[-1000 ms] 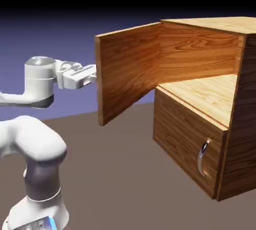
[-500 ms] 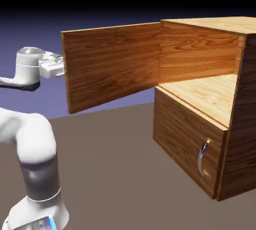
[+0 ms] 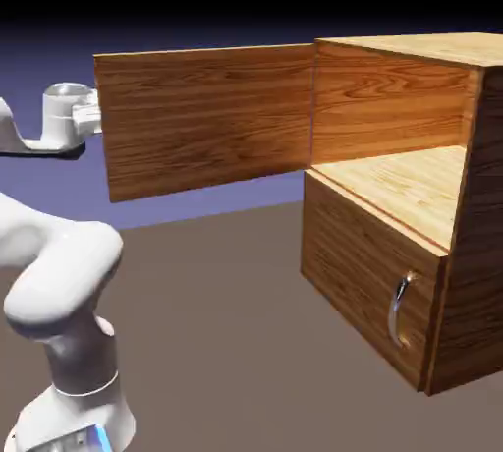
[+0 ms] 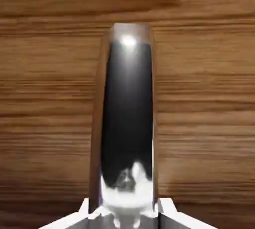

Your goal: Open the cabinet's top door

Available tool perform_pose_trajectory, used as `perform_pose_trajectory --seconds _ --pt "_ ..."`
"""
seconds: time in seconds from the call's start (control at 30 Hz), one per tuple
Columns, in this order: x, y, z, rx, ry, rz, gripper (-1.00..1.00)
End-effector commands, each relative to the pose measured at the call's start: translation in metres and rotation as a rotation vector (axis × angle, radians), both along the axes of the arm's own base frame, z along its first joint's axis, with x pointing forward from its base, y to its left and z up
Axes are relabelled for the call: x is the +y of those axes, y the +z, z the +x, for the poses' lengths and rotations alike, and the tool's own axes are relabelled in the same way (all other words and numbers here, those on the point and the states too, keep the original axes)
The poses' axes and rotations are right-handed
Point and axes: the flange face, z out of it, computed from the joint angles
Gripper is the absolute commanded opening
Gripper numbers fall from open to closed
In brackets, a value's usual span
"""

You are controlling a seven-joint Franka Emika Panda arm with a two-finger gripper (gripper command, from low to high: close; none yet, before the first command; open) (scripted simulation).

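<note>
Gripper point(image 4: 127, 213) is clenched on curved silver bar handle point(image 4: 127, 118) of brown wood-grain top door point(image 3: 201, 116), swung wide open. Next: release and withdraw clear.

A plain grey-brown worktop point(image 3: 226, 322) fills the lower part of the exterior view. Behind it is a blue-violet backdrop point(image 3: 59, 57), which becomes black at the top.
</note>
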Motion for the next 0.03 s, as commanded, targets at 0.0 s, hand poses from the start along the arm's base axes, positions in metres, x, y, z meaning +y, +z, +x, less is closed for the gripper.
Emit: perform_pose_trajectory --seconds 0.0 --pt "0.0065 -0.0001 0.0014 0.000 -0.016 0.000 -1.00"
